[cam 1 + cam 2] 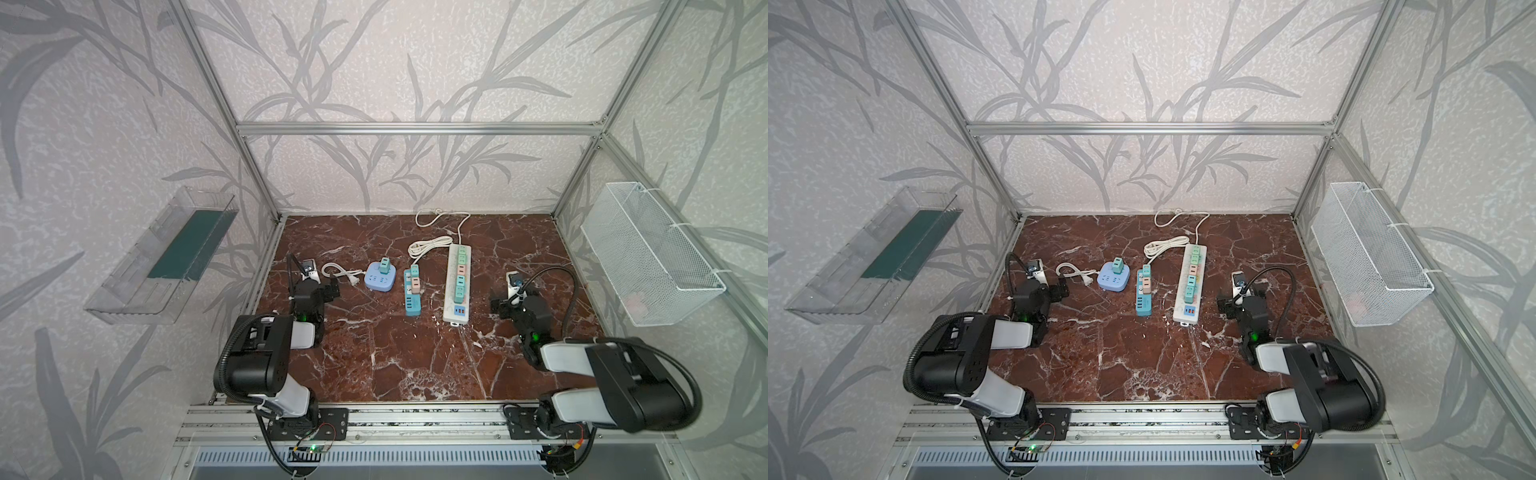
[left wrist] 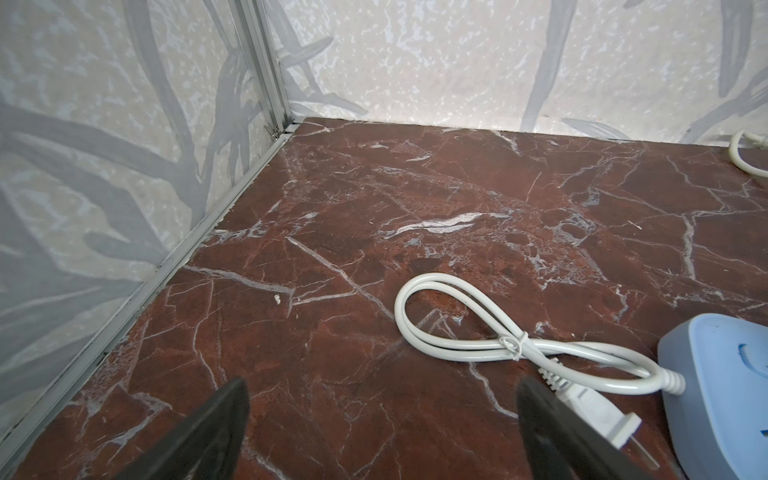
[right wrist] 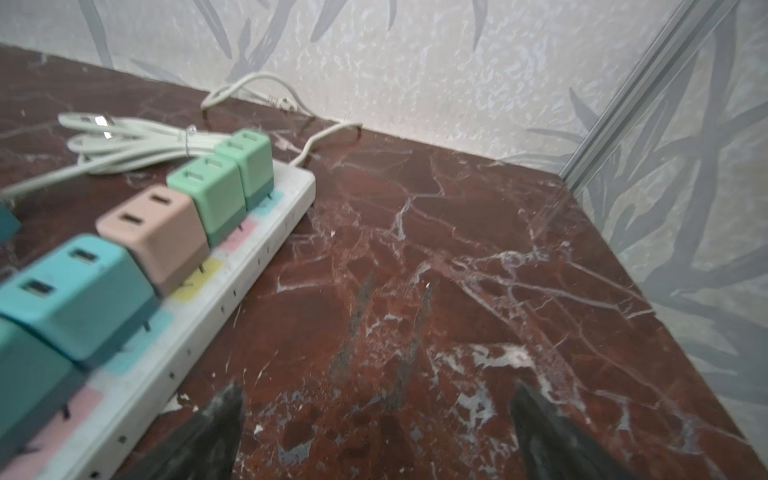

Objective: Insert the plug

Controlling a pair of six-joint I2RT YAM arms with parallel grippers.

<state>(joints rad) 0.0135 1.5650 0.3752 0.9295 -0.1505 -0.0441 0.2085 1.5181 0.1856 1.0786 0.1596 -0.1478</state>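
A white two-pin plug [image 2: 598, 419] lies flat and unplugged on the tabletop, left of the middle. Its tied white cord [image 2: 457, 336] loops toward the left edge and runs into a rounded blue socket block [image 1: 379, 279], which carries one upright green adapter [image 1: 385, 264]. To the right lie a short blue strip [image 1: 412, 295] and a long white strip [image 1: 457, 286], both running front to back and holding green, pink and teal adapters [image 3: 216, 195].

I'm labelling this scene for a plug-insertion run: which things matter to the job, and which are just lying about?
Job, likely: white plug, blue socket block, teal power strip, white power strip.
Lying about: clear wall tray, wire basket.
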